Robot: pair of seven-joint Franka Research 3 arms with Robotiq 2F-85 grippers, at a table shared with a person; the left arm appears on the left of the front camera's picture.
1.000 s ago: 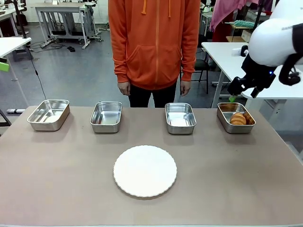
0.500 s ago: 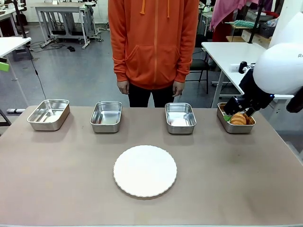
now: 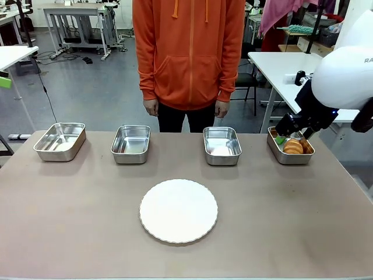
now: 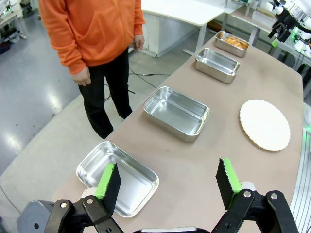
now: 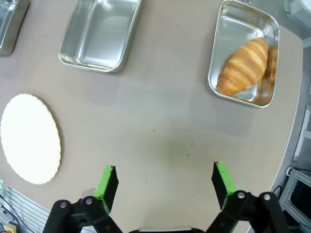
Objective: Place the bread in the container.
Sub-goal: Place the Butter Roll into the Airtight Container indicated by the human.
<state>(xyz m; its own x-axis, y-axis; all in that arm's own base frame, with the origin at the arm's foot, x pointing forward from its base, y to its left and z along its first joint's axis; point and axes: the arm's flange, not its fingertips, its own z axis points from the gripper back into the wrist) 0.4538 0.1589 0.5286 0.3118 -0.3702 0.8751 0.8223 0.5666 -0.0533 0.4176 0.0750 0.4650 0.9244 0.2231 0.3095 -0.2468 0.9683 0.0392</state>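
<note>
Item: the bread [image 5: 243,65], one golden-brown croissant-shaped roll with a ridged, glossy crust. Location: lying flat inside the container [image 5: 221,34], the stainless-steel pan at the robot's far right of a row of four on the bench [image 3: 87,221]; in the right wrist view it lies diagonally across the pan floor, one tip toward a corner, its flank reflected in the pan wall. Handling, by judgement: light, with a thin brittle crust over a soft airy crumb; it would dent or flake under a hard squeeze, and the glaze may make it a little slippery. Best hold: across the thick middle, pads on the two long flanks, closing gently; the tapered tips are the weakest places and likely to snap or slip. Pan walls crowd the roll closely, so fingers would need to come in from above. Condition of task: the roll appears already placed, nothing resting on it. Right hand [image 3: 291,133]: jaws fully spread, empty, hanging above the near-left side of that pan in the front view; its green pads [image 5: 108,180] frame bare benchtop in its own camera. Left hand [image 4: 167,187]: jaws wide apart, empty, raised over the leftmost pan [image 4: 95,162]. Also present: a round white plate [image 3: 178,210], bare; a person in an orange hoodie [image 3: 189,52] standing at the far side, arms down.
</note>
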